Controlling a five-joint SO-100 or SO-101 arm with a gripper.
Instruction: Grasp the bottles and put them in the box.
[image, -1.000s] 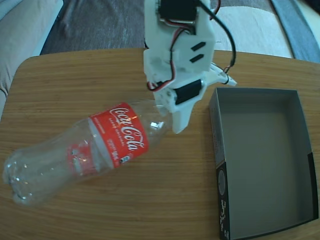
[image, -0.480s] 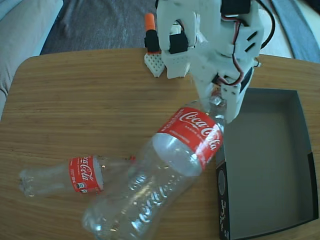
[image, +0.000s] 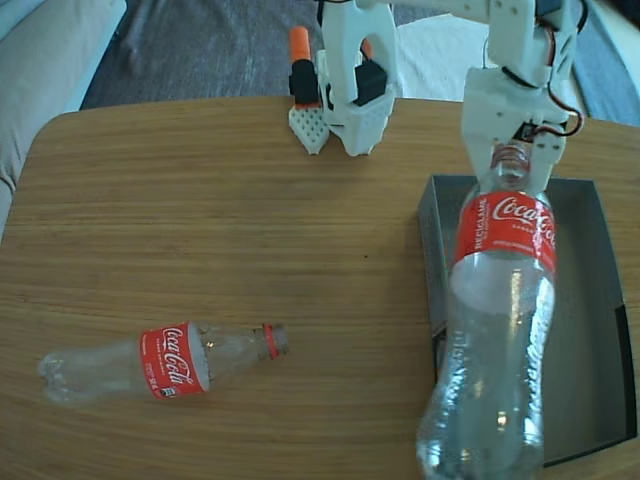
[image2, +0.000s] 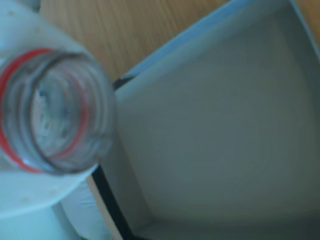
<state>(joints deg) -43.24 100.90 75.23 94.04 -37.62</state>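
In the fixed view my gripper (image: 513, 152) is shut on the neck of a clear Coca-Cola bottle (image: 495, 330), which hangs in the air over the left part of the box (image: 590, 300). The held bottle has no cap; the wrist view shows its open mouth (image2: 47, 110) with a red ring, close up and blurred, beside the grey inside of the box (image2: 220, 145). A second bottle (image: 165, 362) with a red label lies on its side on the wooden table at the lower left, neck pointing right.
The arm's white base (image: 350, 95) stands at the table's far edge, with an orange-topped part (image: 302, 60) beside it. The wooden table (image: 200, 220) ends at a rounded edge on the left. A grey sofa (image: 50, 60) shows beyond.
The gripper has carried the held bottle to the right, from the table's middle to above the box. Its body now hangs down over the box's left side. The other bottle has shifted a little.
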